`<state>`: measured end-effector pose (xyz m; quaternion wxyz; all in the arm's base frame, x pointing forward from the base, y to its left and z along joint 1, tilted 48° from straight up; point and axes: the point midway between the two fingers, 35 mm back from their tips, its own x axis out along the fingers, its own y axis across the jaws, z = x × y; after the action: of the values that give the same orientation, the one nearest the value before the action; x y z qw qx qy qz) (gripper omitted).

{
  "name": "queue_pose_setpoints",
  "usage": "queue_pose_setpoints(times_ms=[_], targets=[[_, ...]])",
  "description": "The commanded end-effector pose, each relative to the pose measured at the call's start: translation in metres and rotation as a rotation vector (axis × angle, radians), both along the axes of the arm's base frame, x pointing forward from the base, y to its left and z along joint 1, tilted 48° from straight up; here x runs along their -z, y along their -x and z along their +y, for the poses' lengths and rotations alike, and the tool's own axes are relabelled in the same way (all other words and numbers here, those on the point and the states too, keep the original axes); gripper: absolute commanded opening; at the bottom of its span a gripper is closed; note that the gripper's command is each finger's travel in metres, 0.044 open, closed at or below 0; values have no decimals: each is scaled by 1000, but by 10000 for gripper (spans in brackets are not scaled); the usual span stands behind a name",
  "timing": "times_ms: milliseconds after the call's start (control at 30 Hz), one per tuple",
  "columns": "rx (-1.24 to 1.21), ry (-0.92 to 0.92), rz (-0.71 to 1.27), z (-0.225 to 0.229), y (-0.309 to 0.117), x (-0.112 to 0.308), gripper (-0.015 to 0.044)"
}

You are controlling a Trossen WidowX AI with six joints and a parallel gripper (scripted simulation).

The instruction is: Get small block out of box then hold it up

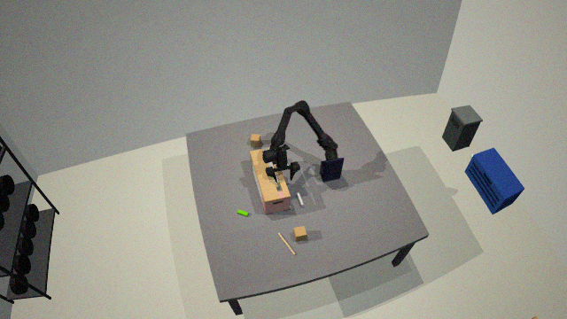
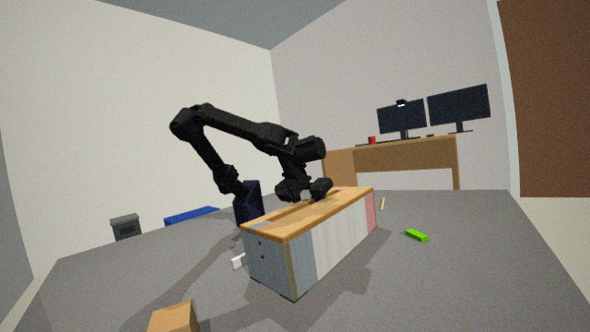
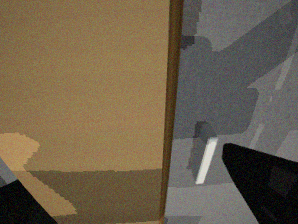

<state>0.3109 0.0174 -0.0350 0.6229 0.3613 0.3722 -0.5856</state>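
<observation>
The box stands upright on the table, with a wooden top that has a long slot. Its pink end faces the front of the table in the top view, and its blue-grey end faces the exterior view. My gripper is open and empty, low over the box top. One finger is at the slot; the other is out past the box's edge on the arm's side. The wrist view shows wooden lid between the fingers. The small block is not visible; the box hides the shelf.
A white bar lies beside the box on the arm's side. A green bar lies on the other side. Wooden cubes stand beyond both ends, with a thin stick near one.
</observation>
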Motion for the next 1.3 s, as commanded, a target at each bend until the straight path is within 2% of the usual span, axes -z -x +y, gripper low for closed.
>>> queue_pose_setpoints(times_ms=[0, 767, 900, 1067, 1233, 1267], targets=[[5, -6, 1, 9, 1, 10, 400], [5, -8, 0, 50, 2, 54, 400], [3, -8, 1, 60, 2, 43, 400], [-2, -6, 2, 91, 5, 8, 400], [-17, -9, -11, 91, 2, 10, 400], [-32, -7, -4, 92, 2, 10, 374]])
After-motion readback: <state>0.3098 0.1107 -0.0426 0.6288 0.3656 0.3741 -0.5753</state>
